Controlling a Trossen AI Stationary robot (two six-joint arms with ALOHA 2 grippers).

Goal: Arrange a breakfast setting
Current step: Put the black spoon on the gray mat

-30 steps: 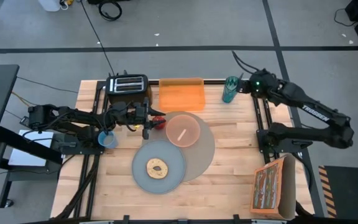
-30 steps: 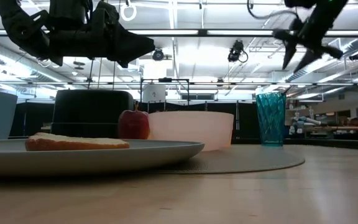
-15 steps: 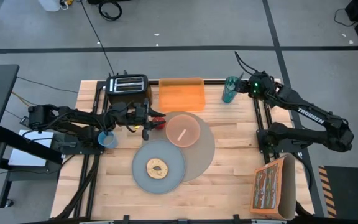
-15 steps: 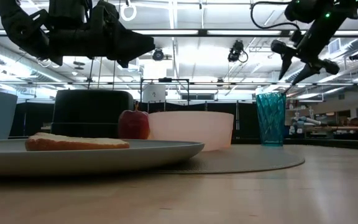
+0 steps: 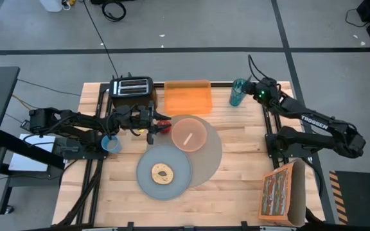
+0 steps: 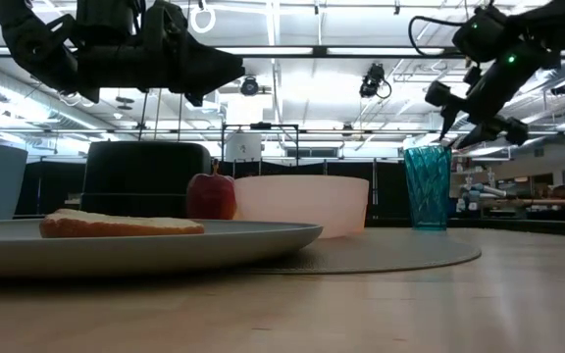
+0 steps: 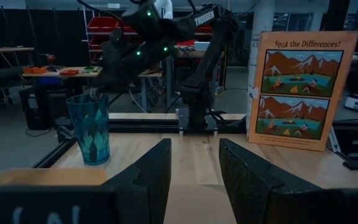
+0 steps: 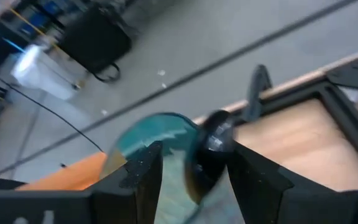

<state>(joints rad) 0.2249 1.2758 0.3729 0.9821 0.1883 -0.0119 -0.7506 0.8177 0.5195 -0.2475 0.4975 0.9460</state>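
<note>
A red apple (image 5: pixel 165 126) stands on the table between the toaster and the pink bowl (image 5: pixel 188 133); it also shows in the low view (image 6: pixel 211 196). The bowl rests on the grey mat (image 5: pixel 209 154). The blue-grey plate (image 5: pixel 172 183) with a bagel (image 5: pixel 162 172) overlaps the mat's left edge. A small blue cup (image 5: pixel 112 144) stands at the left. My left gripper (image 5: pixel 157 125) is open, held above the apple. My right gripper (image 5: pixel 249 90) is open just above the rim of a teal tumbler (image 5: pixel 238 92), touching nothing that I can see.
A black toaster (image 5: pixel 132 86) and an orange container (image 5: pixel 187 97) stand along the far edge. A picture card box (image 5: pixel 281 192) stands at the near right corner. Bare wood lies between the mat and the right arm's base.
My right gripper has come down and toward the table's left, to the teal tumbler's rim, staying open.
</note>
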